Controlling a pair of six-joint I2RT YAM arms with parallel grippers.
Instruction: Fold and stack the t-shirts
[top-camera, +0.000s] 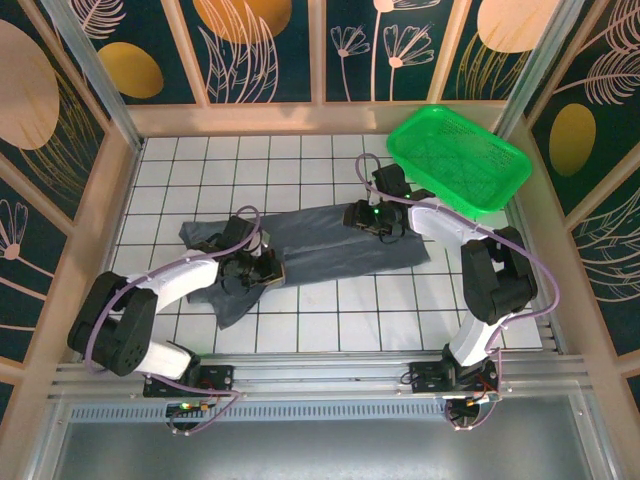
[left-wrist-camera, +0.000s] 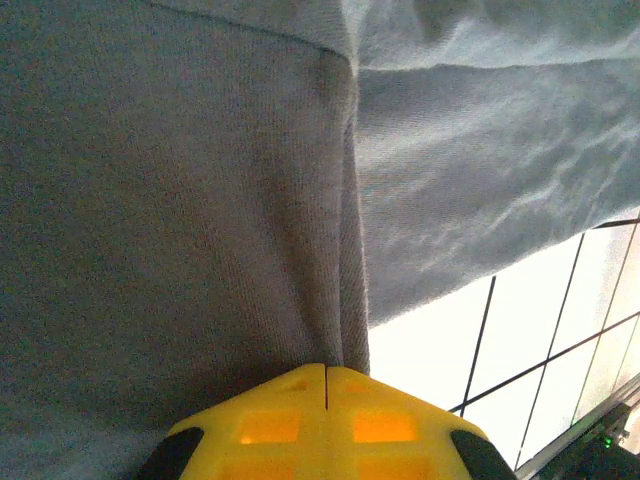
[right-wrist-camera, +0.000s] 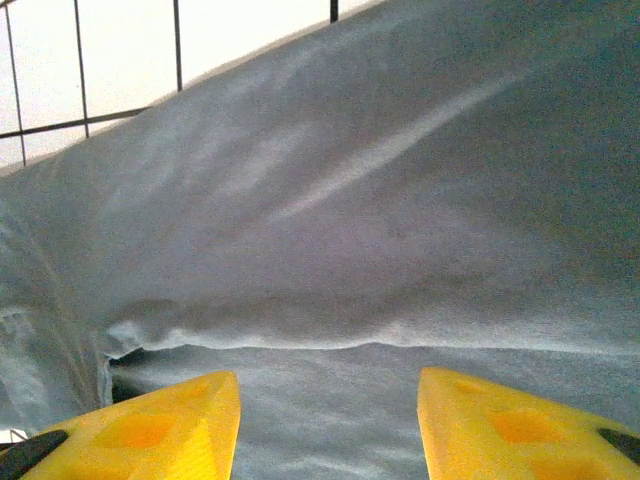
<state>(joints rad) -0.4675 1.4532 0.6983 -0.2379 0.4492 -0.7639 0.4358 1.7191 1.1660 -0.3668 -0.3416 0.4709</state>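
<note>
Lying spread across the middle of the white-tiled tabletop (top-camera: 380, 310), the grey t-shirt (top-camera: 320, 240) is being pinched at a fold by the left hand (top-camera: 262, 265), closed tight at centre-left; the right hand (top-camera: 362, 215) is standing half-open over the shirt's upper-right part.

The top external camera hangs high over the near edge of the table (top-camera: 300, 320) and looks down on all of it. The left wrist camera sits very close to the t-shirt (left-wrist-camera: 180, 200), with the left claw (left-wrist-camera: 326, 372) at 6 o'clock and the table at 4. The right wrist camera is as close to the same cloth, with the right claw (right-wrist-camera: 328, 380) at 6 o'clock and the table at 11.
</note>
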